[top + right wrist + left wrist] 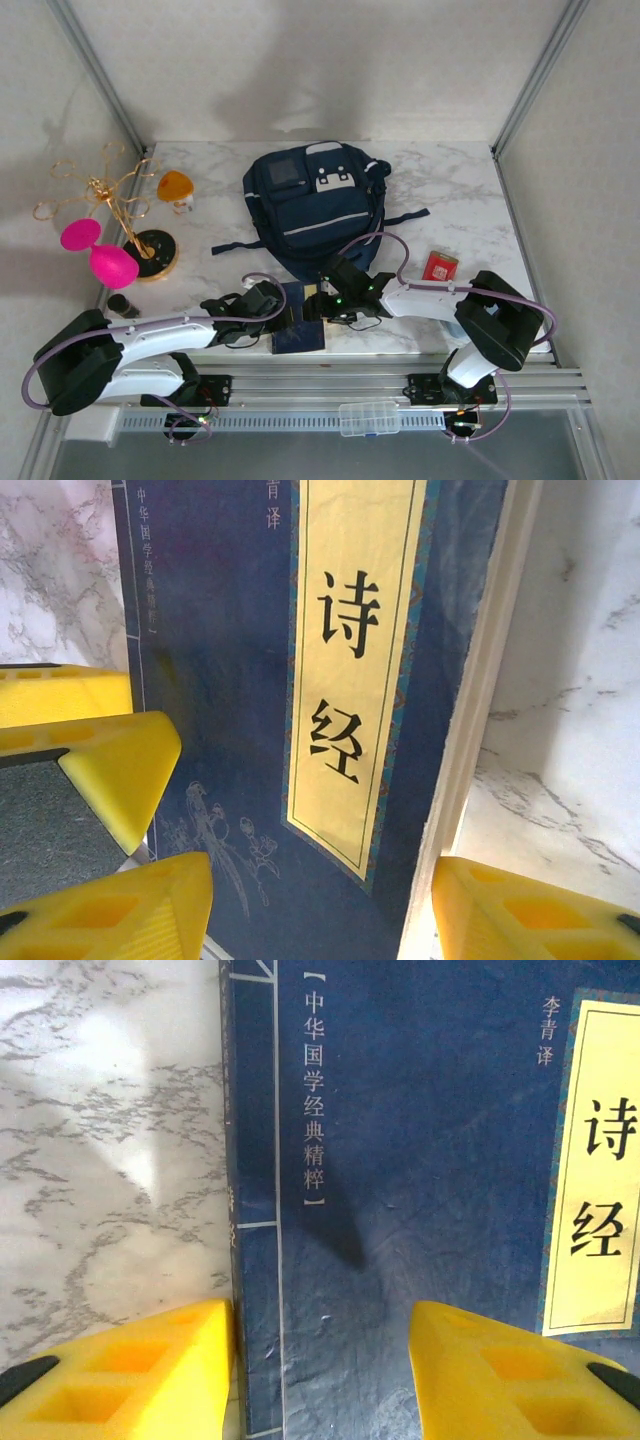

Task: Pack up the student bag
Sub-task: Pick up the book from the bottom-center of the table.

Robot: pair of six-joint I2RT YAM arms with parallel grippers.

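While the bag (312, 205) lies far and centre, packing looks barely begun.
Blue book (420, 1160) rests on the near side — left claw (322, 1315) and right claw (322, 870) hang open astride its edges, gripping nothing.

The left arm (150, 335) and right arm (425, 293) have smooth white shells between bulky black joint housings, with purple cables (383, 235) looping alongside. Their fingers (130, 1375) are yellow wedges with square hollows and black outer base ends.
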